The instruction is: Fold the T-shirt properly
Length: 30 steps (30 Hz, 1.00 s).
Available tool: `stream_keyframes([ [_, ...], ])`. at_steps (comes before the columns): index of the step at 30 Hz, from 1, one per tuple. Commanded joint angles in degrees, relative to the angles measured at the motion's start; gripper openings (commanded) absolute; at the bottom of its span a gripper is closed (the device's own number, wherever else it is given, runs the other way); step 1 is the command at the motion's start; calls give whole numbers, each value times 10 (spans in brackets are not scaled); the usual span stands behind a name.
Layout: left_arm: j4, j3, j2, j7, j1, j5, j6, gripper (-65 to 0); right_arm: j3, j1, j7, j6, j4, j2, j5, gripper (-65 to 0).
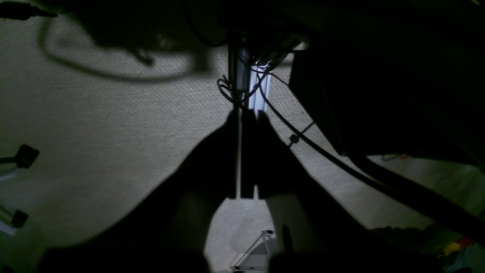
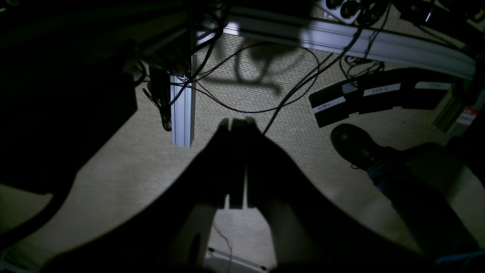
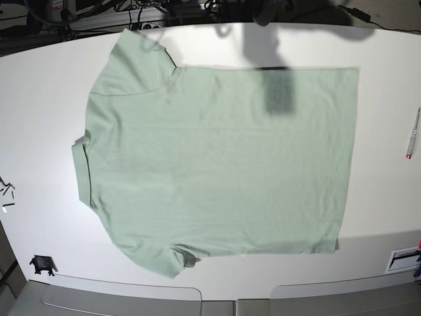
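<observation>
The pale mint-green T-shirt (image 3: 217,164) lies spread flat on the white table (image 3: 39,99) in the base view. Its dark-trimmed collar (image 3: 81,172) points left, the hem is at the right, and one sleeve lies at the top left and one at the bottom left. Neither arm shows in the base view. My left gripper (image 1: 242,113) is a dark silhouette with jaws together and empty, hanging over carpet floor. My right gripper (image 2: 238,123) looks the same, shut and empty. The shirt is out of both wrist views.
A pen (image 3: 412,135) lies at the table's right edge, a white card (image 3: 402,259) at the front right, and a small black piece (image 3: 41,264) at the front left. The wrist views show carpet, cables, an aluminium frame leg (image 2: 182,113), black pedals (image 2: 379,94) and a shoe (image 2: 352,146).
</observation>
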Motion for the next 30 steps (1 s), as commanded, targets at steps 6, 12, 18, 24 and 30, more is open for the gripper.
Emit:
stream_keyframes([
  [6,9,0,-8,-2,17,2,-1,-650,0,-3,4,-2,3,5,-1,-650],
  [12,9,0,-7,-2,21,2,-1,-650,0,-14,4,-2,3,5,-1,-650],
  [18,22,0,-8,-2,31,2,-1,-650,0,-39,6,-2,39,12,-1,-650],
  [24,31,0,-8,-2,39,2,-1,-650,0,-70,6,-2,79,23,-1,-650],
  [30,41,0,-16,-2,63,2,-1,-650,0,-108,7,-4,114,41,-1,-650],
])
